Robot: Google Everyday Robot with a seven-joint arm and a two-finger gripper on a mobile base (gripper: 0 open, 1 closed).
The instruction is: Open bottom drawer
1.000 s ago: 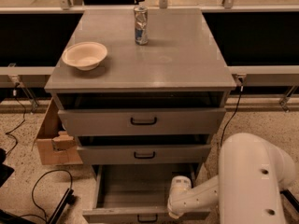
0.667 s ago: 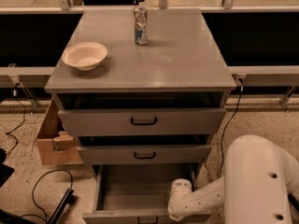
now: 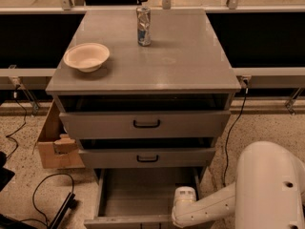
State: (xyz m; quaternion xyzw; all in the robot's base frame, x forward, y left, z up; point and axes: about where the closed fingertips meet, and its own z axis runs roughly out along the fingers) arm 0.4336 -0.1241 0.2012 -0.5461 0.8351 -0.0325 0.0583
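Observation:
The bottom drawer [image 3: 143,197] of the grey cabinet [image 3: 143,61] stands pulled out, and its shallow grey tray shows. Its front edge [image 3: 126,220] lies at the bottom of the view, and its handle is cut off there. My gripper [image 3: 183,213] is at the end of the white arm [image 3: 214,204], over the drawer's front right corner, and its tip runs out of view at the bottom edge. The two taller drawers above [image 3: 145,124] [image 3: 147,157] stick out a little, with dark gaps above them.
A beige bowl [image 3: 86,56] and a can [image 3: 143,26] stand on the cabinet top. A cardboard box [image 3: 55,144] sits on the floor to the left, with black cables [image 3: 45,194] nearby. My white body [image 3: 269,190] fills the lower right.
My wrist has slid slightly toward the bottom of the view, and the bottom drawer has come out a little with it. The bowl and can have not moved.

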